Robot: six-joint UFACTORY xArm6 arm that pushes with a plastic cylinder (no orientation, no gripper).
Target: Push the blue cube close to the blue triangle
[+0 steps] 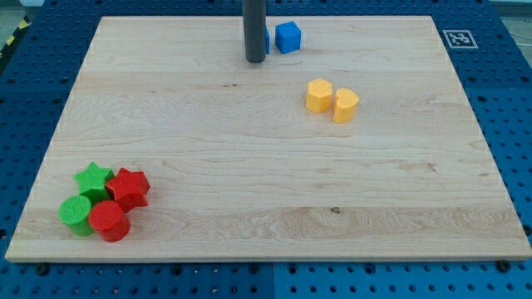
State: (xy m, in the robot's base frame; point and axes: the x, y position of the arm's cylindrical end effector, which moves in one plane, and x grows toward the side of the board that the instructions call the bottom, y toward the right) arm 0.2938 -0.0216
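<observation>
With no jaws to report, my tip point(255, 60) sits just left of the blue cube point(288, 37) at the tabletop's point(249, 166) top edge, hiding another blue block, probably the triangle, so only a short, gentle leftward nudge seems needed.

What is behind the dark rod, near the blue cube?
A thin strip of blue shows at the rod's right edge, beside the blue cube. The rod covers the rest, so its shape cannot be told. My tip rests just below it.

The rod point(255, 25) hides most of a blue block point(266, 38) behind it.
</observation>
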